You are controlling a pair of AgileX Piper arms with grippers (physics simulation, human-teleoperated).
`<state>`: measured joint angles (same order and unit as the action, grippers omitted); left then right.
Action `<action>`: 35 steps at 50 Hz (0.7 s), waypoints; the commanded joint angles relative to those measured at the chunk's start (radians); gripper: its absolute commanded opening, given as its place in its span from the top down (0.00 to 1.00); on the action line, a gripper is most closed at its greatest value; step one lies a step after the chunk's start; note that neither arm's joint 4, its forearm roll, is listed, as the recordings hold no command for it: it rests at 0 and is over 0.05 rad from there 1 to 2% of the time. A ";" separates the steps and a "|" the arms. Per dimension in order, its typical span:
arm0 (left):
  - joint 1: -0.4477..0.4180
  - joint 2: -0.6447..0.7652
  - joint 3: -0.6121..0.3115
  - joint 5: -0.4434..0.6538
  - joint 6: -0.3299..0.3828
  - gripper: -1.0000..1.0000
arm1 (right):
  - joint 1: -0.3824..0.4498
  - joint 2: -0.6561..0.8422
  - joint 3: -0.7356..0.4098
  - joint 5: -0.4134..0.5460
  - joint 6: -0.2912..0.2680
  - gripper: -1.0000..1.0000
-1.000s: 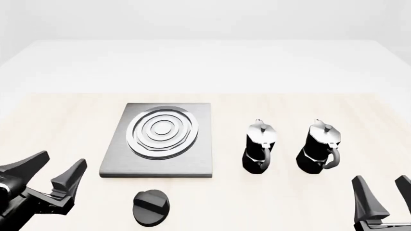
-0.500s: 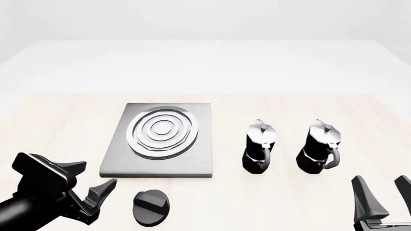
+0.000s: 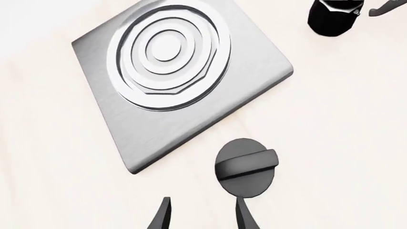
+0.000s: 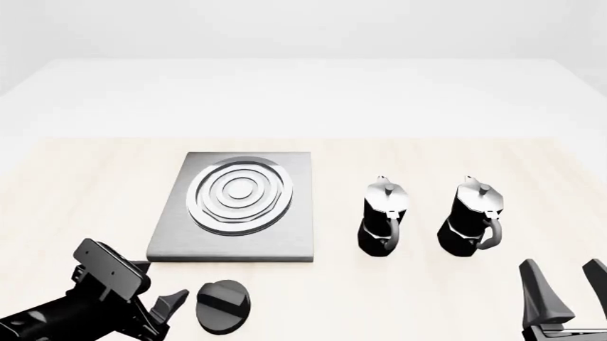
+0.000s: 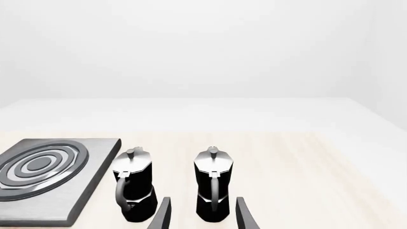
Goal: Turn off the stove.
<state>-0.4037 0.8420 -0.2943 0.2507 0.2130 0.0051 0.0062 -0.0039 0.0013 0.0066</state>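
Observation:
The stove is a flat grey slab point(image 4: 289, 238) with concentric silver burner rings point(image 4: 239, 193), left of the table's middle. It also shows in the left wrist view point(image 3: 184, 124). Its round black ridged knob point(image 4: 224, 305) lies apart on the table, just in front of the slab's near edge. My left gripper point(image 4: 163, 309) is open and empty, low and just left of the knob. In the left wrist view the knob point(image 3: 246, 167) lies just ahead of the left gripper point(image 3: 202, 212), closer to one finger and not between the two. My right gripper point(image 4: 567, 285) is open and empty at the near right.
Two black-and-silver moka pots point(image 4: 383, 217) point(image 4: 471, 217) stand upright right of the stove. In the right wrist view they point(image 5: 135, 191) point(image 5: 212, 191) stand just ahead of the right gripper point(image 5: 202, 212). A white surface point(image 4: 303, 92) lies beyond the wooden tabletop.
My left arm has swung right and down toward the knob, its gripper now pointing at it from the left. The right arm, knob, stove and pots have not moved.

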 commanded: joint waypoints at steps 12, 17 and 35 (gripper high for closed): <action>-0.008 0.194 0.061 -0.196 0.011 0.00 | -0.003 -0.001 0.000 0.001 0.001 0.00; 0.005 0.247 0.070 -0.247 0.023 0.00 | -0.003 -0.002 0.000 0.002 0.001 0.00; 0.030 0.376 0.074 -0.362 0.066 0.00 | -0.006 0.002 0.000 0.000 0.002 0.00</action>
<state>-0.3843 1.1513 -0.2180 -0.0543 0.2604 0.0005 0.0053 -0.0036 0.0032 0.0078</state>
